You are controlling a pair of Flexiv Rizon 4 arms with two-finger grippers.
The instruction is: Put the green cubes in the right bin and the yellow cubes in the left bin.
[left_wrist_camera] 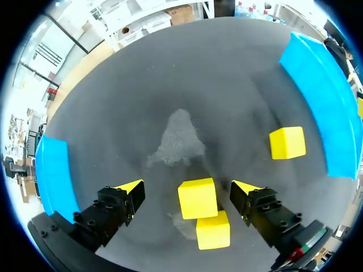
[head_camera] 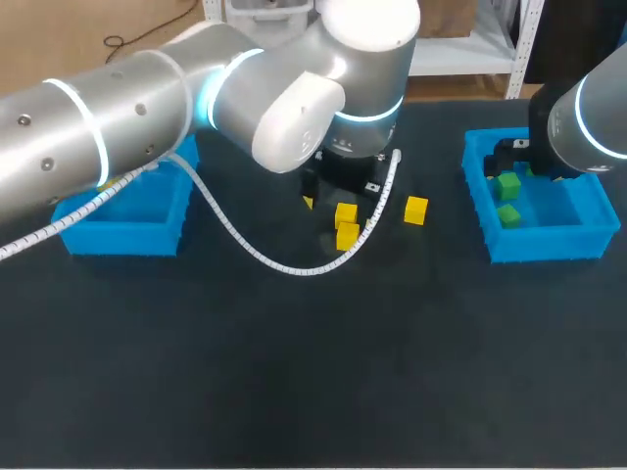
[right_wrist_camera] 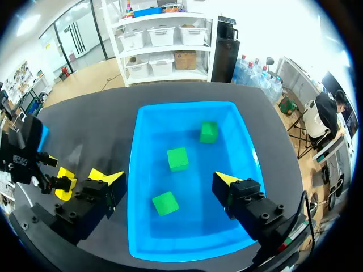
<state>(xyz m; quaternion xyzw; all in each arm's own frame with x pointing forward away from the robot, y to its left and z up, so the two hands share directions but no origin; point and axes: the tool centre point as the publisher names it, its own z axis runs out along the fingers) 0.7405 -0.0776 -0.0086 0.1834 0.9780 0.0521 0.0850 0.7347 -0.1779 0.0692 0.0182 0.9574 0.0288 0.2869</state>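
My left fingers [left_wrist_camera: 130, 190] stand wide, a yellow cube [left_wrist_camera: 197, 198] between them, touching neither. My right fingers [right_wrist_camera: 106, 180] stand wide above the right bin [right_wrist_camera: 229, 170], three green cubes [right_wrist_camera: 178, 159] inside it.

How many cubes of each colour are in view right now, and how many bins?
Green cubes: 3, all in the right bin.
Yellow cubes: 4, 3 loose on the table and 1 in the left bin.
Blue bins: 2.
Total: 9 things; the left arm hides most of the left bin's inside.
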